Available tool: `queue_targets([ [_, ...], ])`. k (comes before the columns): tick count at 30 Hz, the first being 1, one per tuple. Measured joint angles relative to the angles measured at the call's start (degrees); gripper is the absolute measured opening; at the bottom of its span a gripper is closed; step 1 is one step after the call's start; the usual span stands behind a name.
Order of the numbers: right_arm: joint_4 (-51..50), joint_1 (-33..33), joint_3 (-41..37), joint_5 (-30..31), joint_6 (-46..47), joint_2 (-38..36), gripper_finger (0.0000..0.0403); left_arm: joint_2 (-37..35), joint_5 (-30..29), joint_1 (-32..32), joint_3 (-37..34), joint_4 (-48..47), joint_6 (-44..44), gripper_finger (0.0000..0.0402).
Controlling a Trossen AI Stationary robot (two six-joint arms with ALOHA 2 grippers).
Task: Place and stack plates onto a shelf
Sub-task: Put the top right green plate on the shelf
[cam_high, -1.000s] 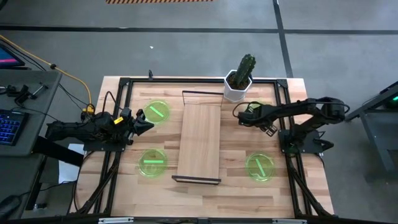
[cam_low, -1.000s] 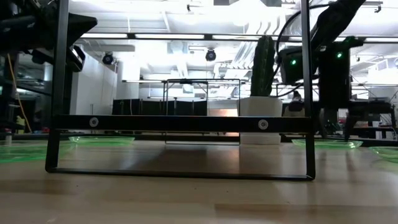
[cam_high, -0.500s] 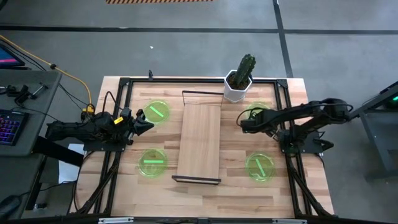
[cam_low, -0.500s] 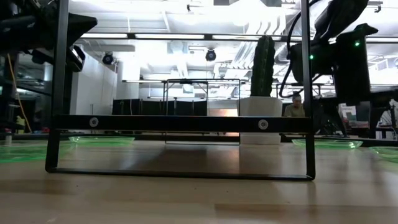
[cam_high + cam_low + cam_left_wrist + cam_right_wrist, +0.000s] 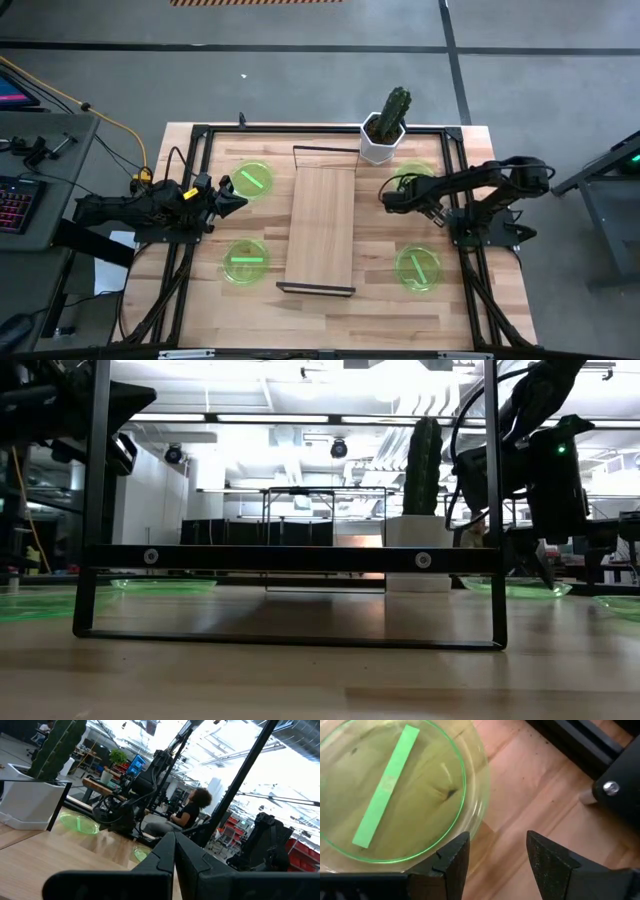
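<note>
The right claw point(image 5: 392, 197) is hovering right of centre in the high view, beside the round translucent bright-green plate point(image 5: 417, 181) lying just below the white plant pot point(image 5: 380, 146). In the right wrist view its fingers point(image 5: 454, 862) are spread, and one is sitting at the rim of that plate point(image 5: 395, 790) while the other is standing over bare wood. The claw is holding nothing.

Risk, judged from this pose: the claw is straddling only the rim. If it is closing too high, the thin rim is likely slipping out. If it is descending too far, the fingertips are likely pressing into the wooden table point(image 5: 480, 300) and pushing the plate aside. A plate gripped by one edge is also likely tilting during the carry.

The long rectangular light-wood shelf point(image 5: 322, 228) with thin black end frames is standing in the centre of the high view and is carrying no plate. Three further green plates are lying on the table: upper left point(image 5: 253, 180), lower left point(image 5: 244, 262) and lower right point(image 5: 418, 268).

Obstructions: the pot holding the dark green cactus point(image 5: 397, 103) is standing near the target plate, between it and the shelf's upper end. The shelf's black end frame point(image 5: 290, 550) is crossing the low view.

The left claw point(image 5: 232, 196) is waiting at the left of the high view, near the upper-left plate, its fingers pressed together in the left wrist view.
</note>
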Motion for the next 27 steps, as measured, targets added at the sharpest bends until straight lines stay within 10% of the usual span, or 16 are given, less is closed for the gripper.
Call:
queue_targets([
  [27,1.69,-6.1,0.0,5.52,-1.21,-4.06,0.0181,-0.02,0.0,0.0,0.0,0.0,0.0,0.0],
])
